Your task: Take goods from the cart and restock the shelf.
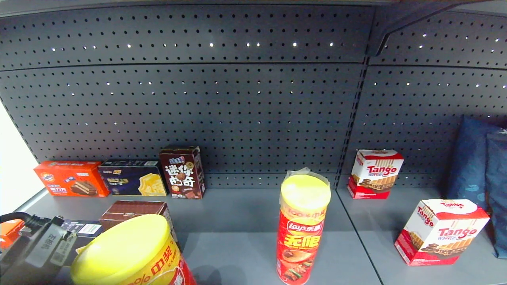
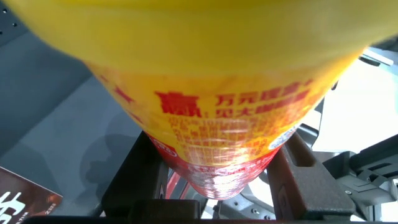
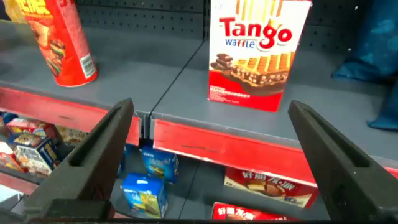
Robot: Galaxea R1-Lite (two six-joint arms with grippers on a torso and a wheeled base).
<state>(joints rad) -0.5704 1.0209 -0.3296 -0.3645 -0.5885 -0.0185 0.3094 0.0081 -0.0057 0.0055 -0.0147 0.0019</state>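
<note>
Closest to me, the left gripper (image 2: 214,180) is closed tight on a chips can (image 1: 126,249) with a yellow lid, one finger on each side of its red body. It holds the can tilted by the front left corner of the shelf (image 1: 237,221). I think it keeps the lid on top so the can can go down standing. The right gripper (image 3: 211,111) is wide open with nothing in it. It hangs just in front of the shelf's red front edge, and I guess it is keeping out of the way. On the shelf near the front edge, about in the middle, a second chips can (image 1: 303,229) stands up, so the held one likely belongs beside it. A flat brown box (image 1: 134,206) lies just behind the held can. Near the front right corner sits a wafer box (image 1: 441,231), turned a bit. Far back, another wafer box (image 1: 374,172) stands by the back wall. Along the back edge on the left, an orange box (image 1: 71,178), a dark blue box (image 1: 132,179) and a tall brown box (image 1: 182,172) stand in a row, facing out so shoppers can see them.
</note>
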